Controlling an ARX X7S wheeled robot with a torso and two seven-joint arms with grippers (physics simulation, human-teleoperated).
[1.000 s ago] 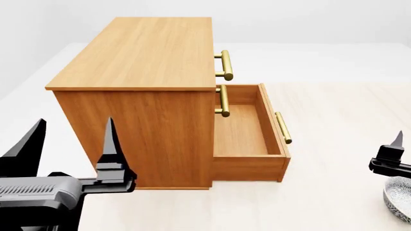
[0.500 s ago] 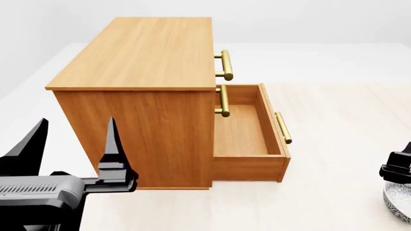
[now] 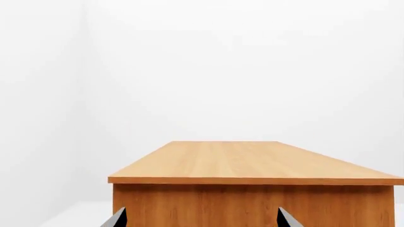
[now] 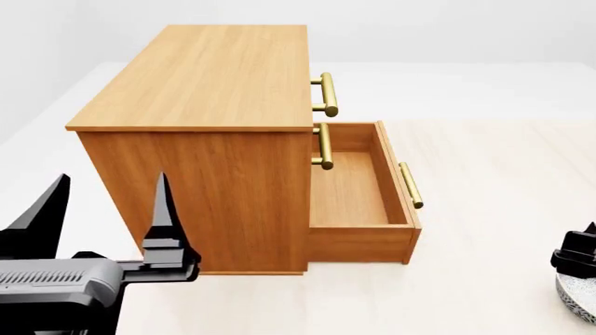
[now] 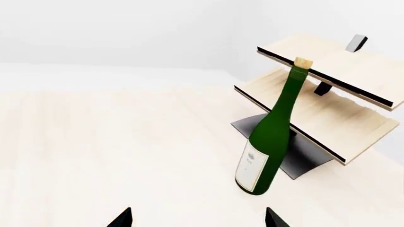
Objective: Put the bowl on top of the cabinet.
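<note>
The cabinet [image 4: 200, 77] is an orange-brown wooden chest with brass bar handles, standing left of centre in the head view; its flat top [image 3: 252, 161] is bare. The bottom drawer [image 4: 349, 192] is pulled out and has nothing in it. The bowl [image 4: 576, 301], white with a dark leaf pattern, sits on the table at the lower right edge, mostly cut off. My right gripper [image 5: 197, 220] is open, and its black body [image 4: 577, 257] hangs just above the bowl's rim. My left gripper [image 4: 105, 206] is open near the cabinet's side, level with its upper part.
A green wine bottle [image 5: 268, 137] stands beside a pale two-board rack [image 5: 328, 90] on a dark base, to the right of my right gripper. The pale wooden table [image 4: 493, 174] stretches right of the open drawer.
In the head view my right gripper has moved down and to the right, closer over the bowl. The left gripper has barely shifted.
</note>
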